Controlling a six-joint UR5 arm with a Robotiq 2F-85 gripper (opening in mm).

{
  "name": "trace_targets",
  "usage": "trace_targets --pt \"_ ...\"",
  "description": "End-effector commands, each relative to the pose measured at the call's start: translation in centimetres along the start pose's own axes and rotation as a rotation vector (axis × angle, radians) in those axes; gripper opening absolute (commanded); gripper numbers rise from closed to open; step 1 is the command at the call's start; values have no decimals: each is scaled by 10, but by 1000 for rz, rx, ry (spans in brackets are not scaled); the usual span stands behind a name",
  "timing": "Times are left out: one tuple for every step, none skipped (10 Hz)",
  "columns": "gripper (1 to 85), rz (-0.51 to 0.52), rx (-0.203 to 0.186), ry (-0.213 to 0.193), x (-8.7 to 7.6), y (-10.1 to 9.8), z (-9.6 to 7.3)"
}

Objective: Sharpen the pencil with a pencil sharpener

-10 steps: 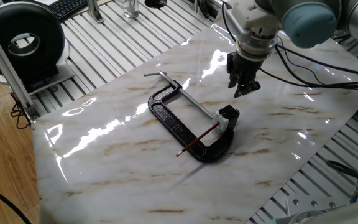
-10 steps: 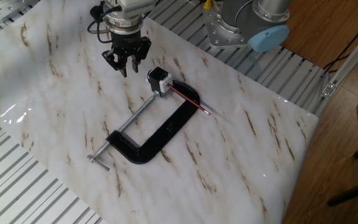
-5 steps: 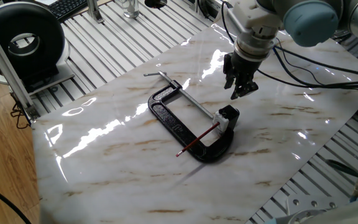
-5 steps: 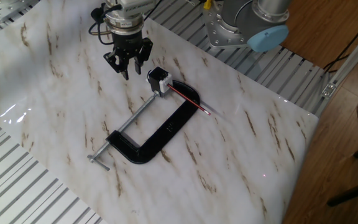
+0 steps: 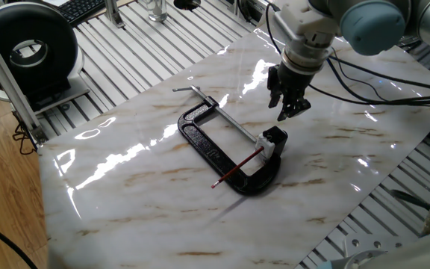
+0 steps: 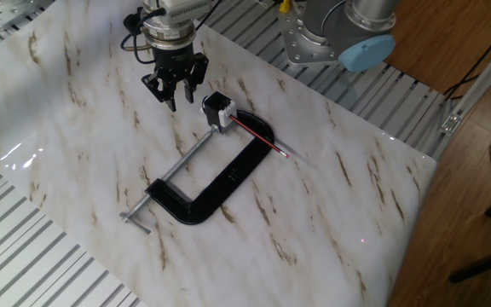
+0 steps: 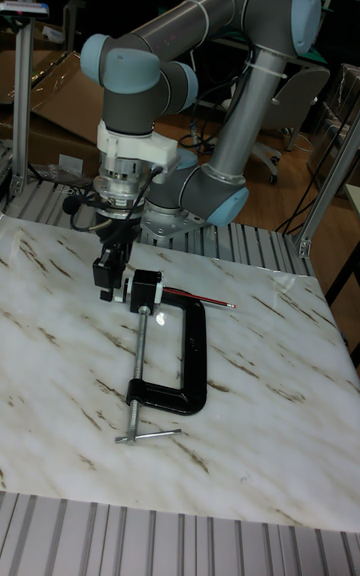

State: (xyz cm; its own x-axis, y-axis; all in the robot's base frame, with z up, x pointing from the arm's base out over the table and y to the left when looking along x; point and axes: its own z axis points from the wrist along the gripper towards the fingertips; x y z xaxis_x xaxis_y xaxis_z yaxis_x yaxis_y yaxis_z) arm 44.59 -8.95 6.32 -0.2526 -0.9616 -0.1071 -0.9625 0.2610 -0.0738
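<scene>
The red pencil (image 5: 237,169) (image 6: 260,138) (image 7: 200,297) sticks out above the marble sheet. One end is pushed into the small whitish pencil sharpener (image 5: 265,146) (image 6: 209,108). A black C-clamp (image 5: 207,146) (image 6: 220,183) (image 7: 190,356) holds the sharpener in its jaws. My gripper (image 5: 288,112) (image 6: 170,98) (image 7: 108,284) hangs just above the marble beside the sharpener end of the clamp, on the side away from the pencil. Its fingers point down, stand slightly open and hold nothing.
The marble sheet (image 5: 140,202) rests on a slatted aluminium table. A round black device (image 5: 28,48) stands beyond the sheet's corner, with a glass (image 5: 155,9) and a keyboard (image 5: 80,7) further back. Cables (image 5: 379,82) hang from the arm.
The gripper has drifted about a centimetre sideways near the clamp's head. Pencil, sharpener and clamp have not moved.
</scene>
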Motion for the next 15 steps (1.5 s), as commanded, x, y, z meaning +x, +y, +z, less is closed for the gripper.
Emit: trace_targets --pt "447 -4 -9 -21 0 2 2" --pt "447 -4 -13 -18 2 4 3" --pt "447 -4 -20 -20 4 6 6" --pt "450 -2 -24 -19 7 8 10" --pt "460 -2 -24 -20 8 9 14" --pt "467 -3 -26 -26 7 10 16" --pt "470 -1 -35 -35 4 13 16" --pt "473 -1 -37 -45 1 14 16" --pt "487 0 -41 -55 -3 17 18" --pt "493 3 -41 -59 -6 19 21" --pt "497 12 -35 -61 -10 21 28" --pt "497 22 -36 -61 -10 22 29" --pt "417 37 -37 -48 -6 21 29" --pt "423 17 -57 -48 -6 26 29" --pt "450 2 -81 -53 -8 32 28"
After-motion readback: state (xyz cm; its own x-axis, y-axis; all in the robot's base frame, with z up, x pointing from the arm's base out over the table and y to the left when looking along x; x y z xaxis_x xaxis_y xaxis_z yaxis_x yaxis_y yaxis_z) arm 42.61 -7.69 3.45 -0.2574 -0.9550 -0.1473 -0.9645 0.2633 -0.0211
